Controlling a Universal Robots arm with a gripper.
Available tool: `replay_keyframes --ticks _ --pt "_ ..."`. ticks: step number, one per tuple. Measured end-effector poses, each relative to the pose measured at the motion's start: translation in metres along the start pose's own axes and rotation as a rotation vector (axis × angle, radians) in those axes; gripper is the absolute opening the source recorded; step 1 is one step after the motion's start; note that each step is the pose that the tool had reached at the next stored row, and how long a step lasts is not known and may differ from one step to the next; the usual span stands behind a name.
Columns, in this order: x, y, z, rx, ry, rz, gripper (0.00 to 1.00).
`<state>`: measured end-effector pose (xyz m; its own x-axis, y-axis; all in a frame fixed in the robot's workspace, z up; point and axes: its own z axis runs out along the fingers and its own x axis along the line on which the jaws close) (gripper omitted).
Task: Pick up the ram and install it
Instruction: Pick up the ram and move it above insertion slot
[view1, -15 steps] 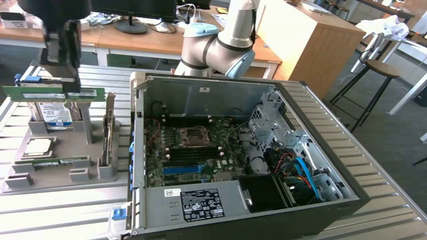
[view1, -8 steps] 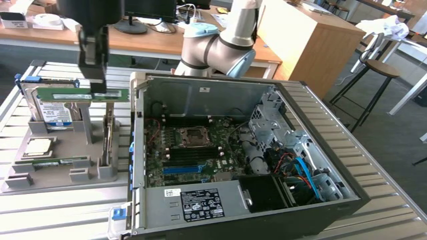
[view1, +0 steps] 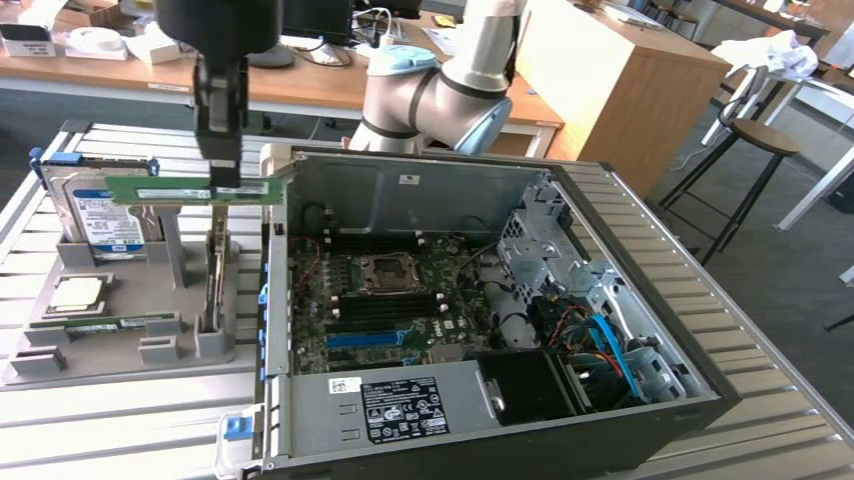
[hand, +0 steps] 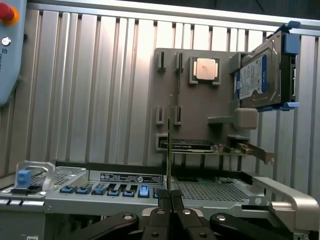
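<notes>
We see the gripper (view1: 224, 172) clamped on the ram (view1: 160, 190), its dark fingers (hand: 159, 220) pressed together on the board's upper edge. The ram is a long, thin green circuit board with a pale sticker, held level in the air. In the wrist view it runs away from the fingertips edge-on, a mere sliver.

Directly beneath the hand stands a moulded grey holder (view1: 200, 340) of matte plastic with upright slotted posts. Lower than the hand, on the exterior view's left, a boxy silver hard drive (view1: 100, 215) stands on edge in the holder. It wears a blue-and-white label (the print is too small for us to read). Further below are a square silver processor (view1: 78, 293), flat in the holder, and a second green stick (view1: 114, 323), on edge in it.

On the exterior view's right of the hand, and lower, sits an open computer case (view1: 694, 400) of dark sheet metal. Inside it are a green motherboard (view1: 400, 300) with a square socket and black and blue slots. A silver power supply (view1: 400, 405) carries a black label that we cannot read.

Everything rests on a table (view1: 120, 430) of ribbed aluminium slats. Behind the hand we see the pale grey arm (view1: 441, 90), a wooden desk (view1: 307, 90), a round-seated stool (view1: 763, 135) and grey carpet.
</notes>
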<state>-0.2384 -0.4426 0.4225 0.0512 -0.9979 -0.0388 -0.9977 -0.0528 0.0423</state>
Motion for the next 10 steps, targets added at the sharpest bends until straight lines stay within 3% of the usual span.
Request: replay_keyframes --ticks 10 --pt "0.001 -0.0290 -0.0013 0.0000 0.0000 0.000 0.11"
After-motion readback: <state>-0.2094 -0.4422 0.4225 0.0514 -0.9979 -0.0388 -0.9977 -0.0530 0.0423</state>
